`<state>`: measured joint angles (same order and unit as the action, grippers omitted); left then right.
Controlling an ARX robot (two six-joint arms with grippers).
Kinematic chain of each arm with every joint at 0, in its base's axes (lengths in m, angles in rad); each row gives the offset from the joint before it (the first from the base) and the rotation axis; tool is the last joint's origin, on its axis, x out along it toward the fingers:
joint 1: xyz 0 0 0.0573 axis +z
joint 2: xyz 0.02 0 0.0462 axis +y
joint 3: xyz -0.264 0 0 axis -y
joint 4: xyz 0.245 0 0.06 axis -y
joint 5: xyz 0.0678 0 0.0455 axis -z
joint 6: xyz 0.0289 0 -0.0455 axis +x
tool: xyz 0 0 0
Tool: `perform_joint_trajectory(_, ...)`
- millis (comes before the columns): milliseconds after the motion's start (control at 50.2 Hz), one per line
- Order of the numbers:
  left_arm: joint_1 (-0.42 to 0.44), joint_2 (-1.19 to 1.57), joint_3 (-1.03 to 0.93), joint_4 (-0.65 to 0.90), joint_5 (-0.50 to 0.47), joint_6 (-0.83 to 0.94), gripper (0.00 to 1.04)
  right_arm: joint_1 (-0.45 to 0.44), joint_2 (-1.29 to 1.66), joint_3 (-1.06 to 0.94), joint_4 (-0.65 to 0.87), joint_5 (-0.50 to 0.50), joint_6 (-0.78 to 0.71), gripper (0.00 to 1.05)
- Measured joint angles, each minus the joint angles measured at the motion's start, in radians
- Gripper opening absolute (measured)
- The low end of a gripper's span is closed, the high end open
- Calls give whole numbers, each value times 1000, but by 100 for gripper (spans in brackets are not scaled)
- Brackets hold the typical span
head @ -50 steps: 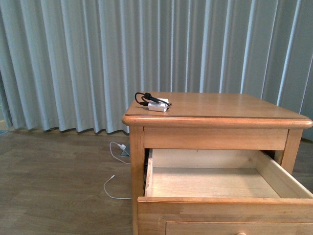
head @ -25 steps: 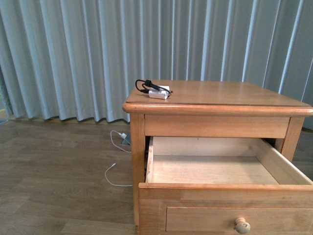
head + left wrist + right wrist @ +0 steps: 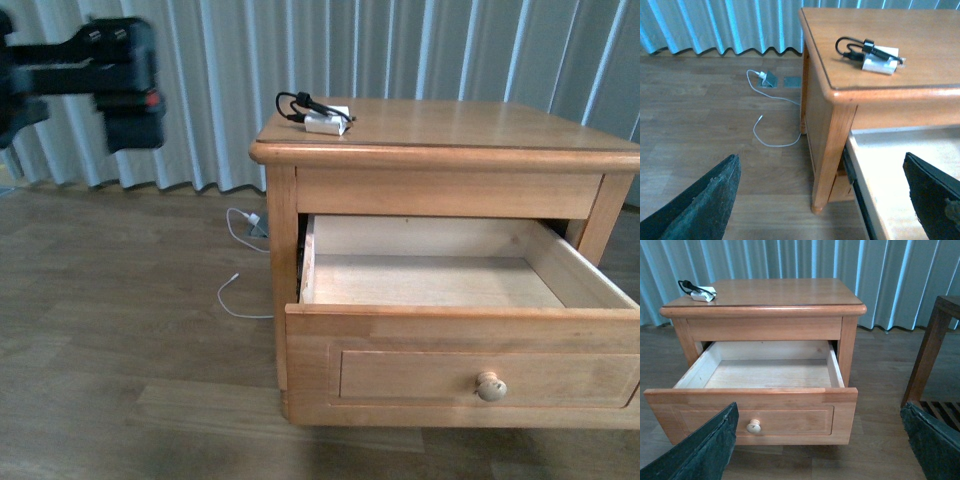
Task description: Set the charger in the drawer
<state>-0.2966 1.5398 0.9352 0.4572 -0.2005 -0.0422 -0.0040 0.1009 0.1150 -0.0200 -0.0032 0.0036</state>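
Pale pleated curtains [image 3: 420, 50] hang behind and a wood-plank floor [image 3: 120, 350] runs underneath. In the middle is the honey-coloured desk [image 3: 480, 125]. Its drawer [image 3: 460, 318] is already pulled well out and I can see nothing lying on the pale boards inside. The round knob [image 3: 490, 385] faces me.

The charger [image 3: 318, 115] lies on the desk top near the front left corner, a white block with its black cable looped beside it. It isn't touching anything else. So I judge the opening step done and the pick-up not yet begun; I'm in the reach.

The left gripper [image 3: 820, 160] is spread wide and holds nothing. From its wrist camera both fingers [image 3: 705, 200] frame the desk's corner post, with the charger farther ahead on top. In the front view the left arm [image 3: 100, 70] is a blurred dark shape off to the left, well apart from the desk. The right gripper [image 3: 818, 407] is also wide and empty, facing the drawer front.

Next, I'd bring the left gripper over that corner and come down across the white block rather than the cable. After closing firmly, I'd lift clear of the desk edge before lowering into the drawer. The loose loop could snag or drag. I'd leave the thin white cable [image 3: 240, 290] on the floor alone.
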Motion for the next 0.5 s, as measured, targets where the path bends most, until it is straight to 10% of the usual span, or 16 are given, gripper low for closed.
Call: perform_joint_trajectory(498, -115, 549, 726, -208, -145, -12, 99, 0, 0, 0, 0, 0, 0, 97)
